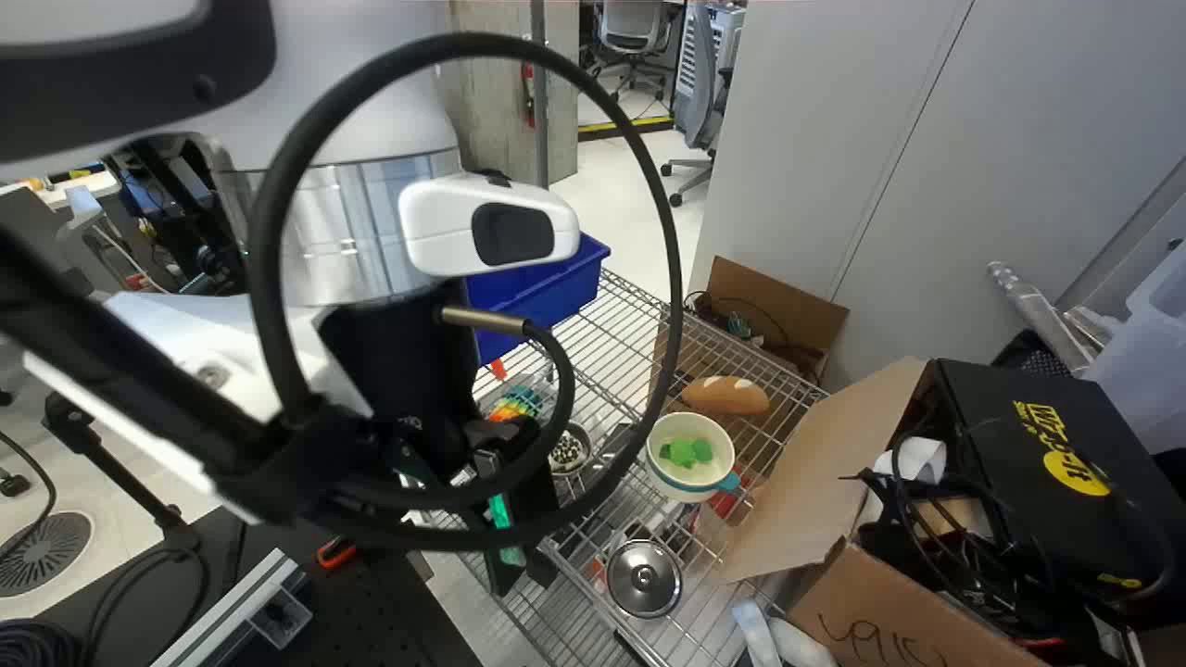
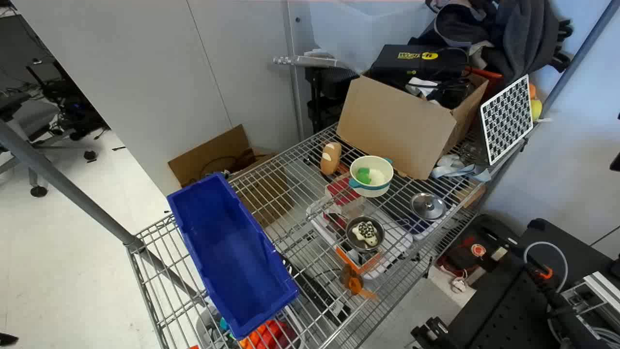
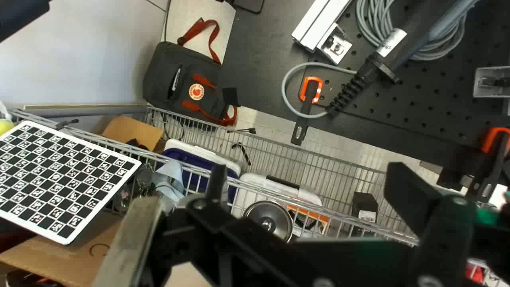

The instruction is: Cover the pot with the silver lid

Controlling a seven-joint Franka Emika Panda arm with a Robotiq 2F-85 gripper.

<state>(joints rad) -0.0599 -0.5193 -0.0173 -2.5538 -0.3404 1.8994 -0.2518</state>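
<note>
The silver lid [image 1: 643, 578] lies knob up on the wire shelf near its edge, also in an exterior view [image 2: 428, 206] and the wrist view [image 3: 271, 217]. The pot [image 1: 669, 480] is cream with a teal base and handles. It stands uncovered on the shelf with green pieces inside, also in an exterior view [image 2: 370, 192]. It does not show in the wrist view. My gripper [image 1: 523, 565] hangs beside the lid, apart from it. In the wrist view my gripper [image 3: 308, 185] has its fingers wide apart with nothing between them, and its linkage hides part of the lid.
A cardboard box [image 2: 392, 128] with a black case stands behind the pot. A toy bread [image 2: 331, 158] lies next to the pot. A small metal bowl [image 2: 379, 242] with a spotted toy and a blue bin [image 2: 283, 286] are on the shelf. A checkered board [image 3: 59, 179] leans nearby.
</note>
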